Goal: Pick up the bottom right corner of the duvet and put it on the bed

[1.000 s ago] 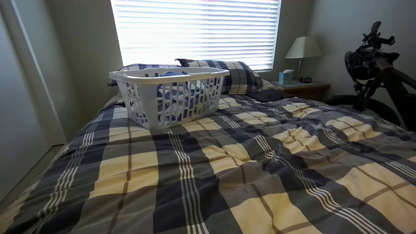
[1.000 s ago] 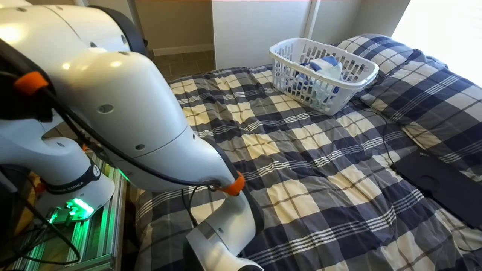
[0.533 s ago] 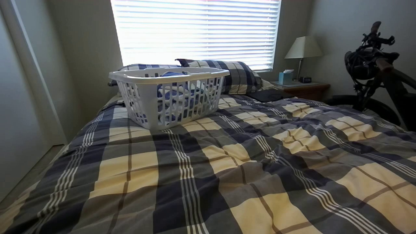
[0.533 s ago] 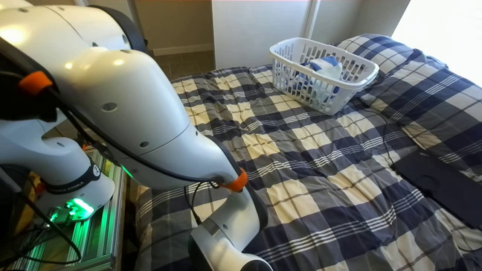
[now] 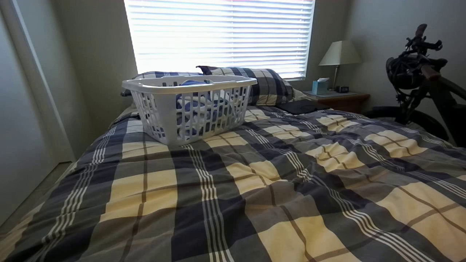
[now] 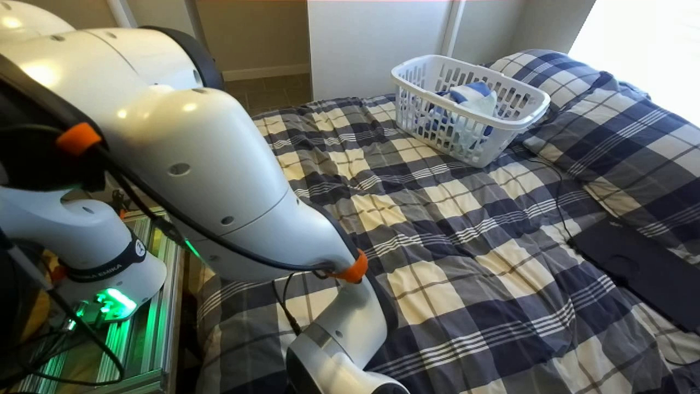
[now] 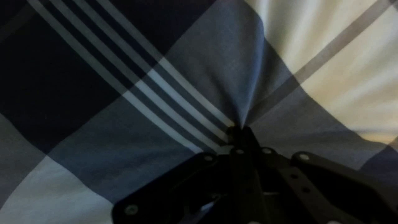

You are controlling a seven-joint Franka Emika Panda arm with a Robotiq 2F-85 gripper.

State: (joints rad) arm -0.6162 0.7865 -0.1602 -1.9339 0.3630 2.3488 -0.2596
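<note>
Evidently the hand (image 7: 242,129) is closed, pinching a fold (image 7: 251,93) of the duvet (image 6: 426,290), which lies spread over the bed (image 5: 233,196); corner not identifiable. Advise: firm grip, slow lift, carry inward, lower before releasing.

In an exterior view, your arm (image 6: 224,175) slopes down from upper left to lower center; the base (image 6: 109,268) shows a green light (image 6: 117,303). Below the lower orange strap (image 6: 353,268), the wrist (image 6: 358,323) bends back to the left, then runs off the view's lower edge. In the wrist view, your gripper (image 7: 241,129) enters from the bottom, pointing upward. Both fingers (image 7: 248,140) sit tight together, tips meeting in a clamped position.
</note>
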